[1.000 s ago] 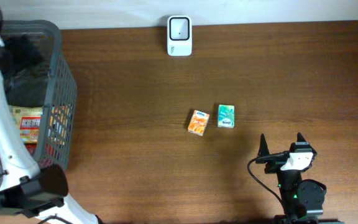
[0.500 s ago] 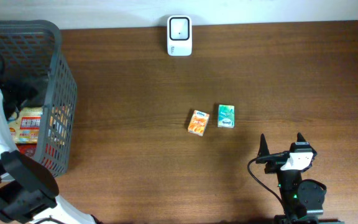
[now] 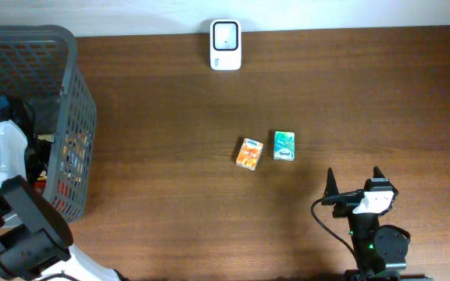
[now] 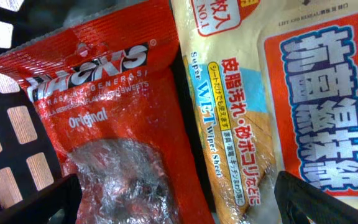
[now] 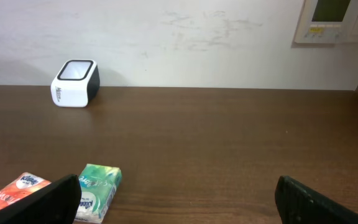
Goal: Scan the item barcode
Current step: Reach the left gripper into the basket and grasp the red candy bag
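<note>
Lying crinkled, glossy red packet (image 4: 98, 118) bears white lettering

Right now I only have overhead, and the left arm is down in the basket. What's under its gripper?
Observer: The left wrist view shows a red snack bag marked Original, side by side with a cream wet wiper sheet pack. Both lie directly below the left gripper.
Operator: Holding either one?
Observer: No. The jaws stand wide open above the packs, with nothing gripped between them.
Operator: Any barcode facing up?
Observer: None that I can see. Both packs show their printed fronts, and the wiper pack's red panel with big blue characters faces the camera.
</note>
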`<action>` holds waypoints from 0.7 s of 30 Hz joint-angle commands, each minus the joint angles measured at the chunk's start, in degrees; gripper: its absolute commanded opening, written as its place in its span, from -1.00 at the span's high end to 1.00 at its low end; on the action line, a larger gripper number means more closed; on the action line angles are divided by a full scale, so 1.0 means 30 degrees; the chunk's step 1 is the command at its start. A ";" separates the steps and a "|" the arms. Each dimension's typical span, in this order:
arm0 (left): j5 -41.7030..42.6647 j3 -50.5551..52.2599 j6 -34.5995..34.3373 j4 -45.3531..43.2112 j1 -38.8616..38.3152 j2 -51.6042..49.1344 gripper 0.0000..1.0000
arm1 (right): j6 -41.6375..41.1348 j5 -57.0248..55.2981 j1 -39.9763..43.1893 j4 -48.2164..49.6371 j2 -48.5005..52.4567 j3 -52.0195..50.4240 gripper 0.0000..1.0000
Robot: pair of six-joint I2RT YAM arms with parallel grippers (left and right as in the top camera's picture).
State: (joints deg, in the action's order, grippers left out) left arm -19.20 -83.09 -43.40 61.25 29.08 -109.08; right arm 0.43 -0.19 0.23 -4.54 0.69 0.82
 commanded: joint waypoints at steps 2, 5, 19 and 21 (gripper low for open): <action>-0.0386 0.0189 -0.0321 -0.0561 0.0168 0.0007 -0.84 | 0.0000 -0.0102 0.0051 -0.0044 -0.0095 -0.0168 -0.97; -0.0393 0.0838 -0.0313 -0.1195 0.0160 0.0007 -0.78 | 0.0000 -0.0102 0.0051 -0.0051 -0.0095 -0.0168 -0.97; -0.0532 0.3468 -0.0291 -0.2368 0.0168 0.0015 0.24 | 0.0000 -0.0102 0.0051 -0.0044 -0.0095 -0.0168 -0.97; -0.0525 0.2783 -0.0284 -0.1661 0.0168 0.0015 0.49 | 0.0000 -0.0102 0.0051 -0.0044 -0.0095 -0.0168 -0.97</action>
State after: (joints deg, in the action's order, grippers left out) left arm -20.43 -74.54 -43.97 53.45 29.02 -107.79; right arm 0.43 -0.19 0.23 -4.54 0.69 0.84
